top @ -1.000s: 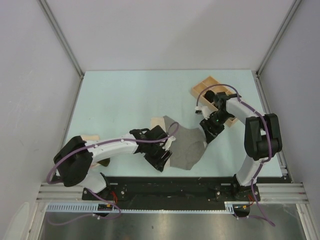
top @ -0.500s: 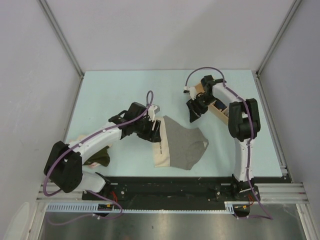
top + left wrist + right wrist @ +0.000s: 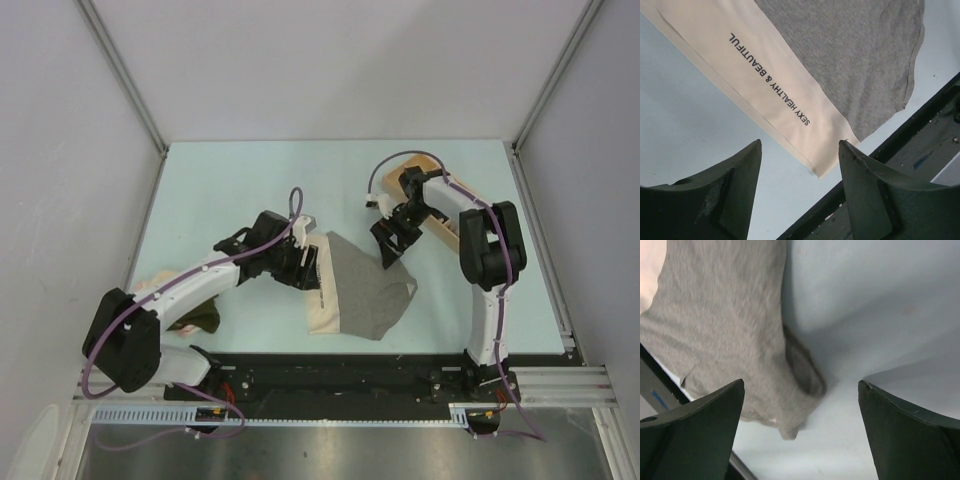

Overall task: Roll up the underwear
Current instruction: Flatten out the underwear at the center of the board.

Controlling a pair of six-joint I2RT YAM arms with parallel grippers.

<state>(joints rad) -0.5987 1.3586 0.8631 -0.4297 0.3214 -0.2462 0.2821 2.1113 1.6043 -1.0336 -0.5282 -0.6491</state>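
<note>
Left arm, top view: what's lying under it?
An olive green garment and a pale pink-beige garment poke out beneath the left arm. The arm covers most of both, so their shape and anything else below is hidden.

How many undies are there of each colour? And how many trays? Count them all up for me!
Grey underwear: 1
Olive green underwear: 1
Pale pink underwear, mostly hidden by the left arm: 1
Wooden tray: 1
Total: 4, not counting what's in the tray
</note>
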